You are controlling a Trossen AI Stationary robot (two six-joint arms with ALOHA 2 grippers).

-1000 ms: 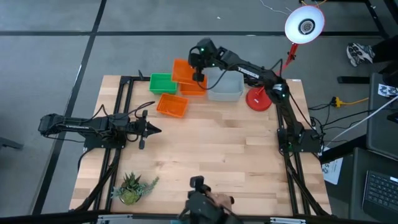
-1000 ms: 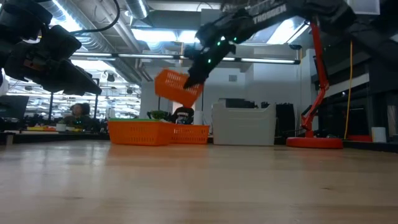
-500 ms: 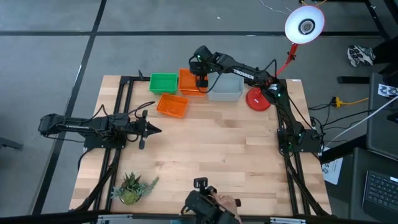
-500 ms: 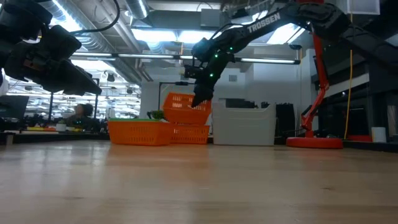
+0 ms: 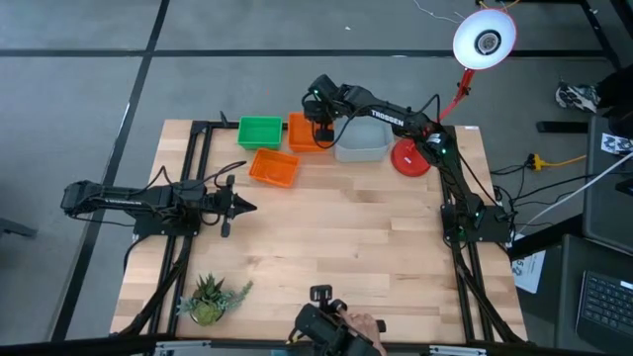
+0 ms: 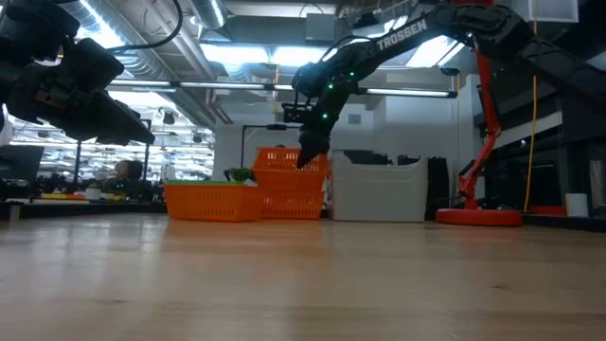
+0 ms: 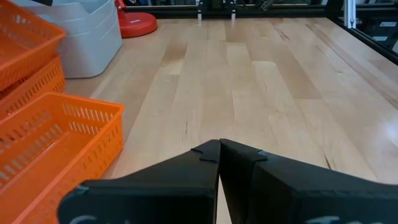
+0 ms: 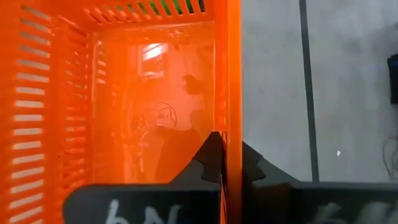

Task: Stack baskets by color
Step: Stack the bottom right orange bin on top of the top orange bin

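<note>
right tool [image 8: 222,163]: my fingers are clenched on the wall of the top orange basket [image 5: 303,131], one finger inside and one outside, because a thin slatted wall is the only edge I can pinch from above.
top orange basket: it sits nested in a second orange basket [image 6: 290,203] at the far edge of the surface [image 5: 336,237]; I judge it is down in its stack and ready to be let go.
third orange basket [image 5: 274,167]: alone, just in front of the green stack, not yet on the orange pile.
green stack [image 5: 259,132]: just beside the orange stack on its left side.
grey stack [image 5: 360,139]: just beside the orange stack on its other side, next to the red lamp base [image 5: 410,158].
left tool [image 7: 219,152]: fingers pressed together on nothing, waiting over the left side of the surface, clear of my right arm's work.
</note>
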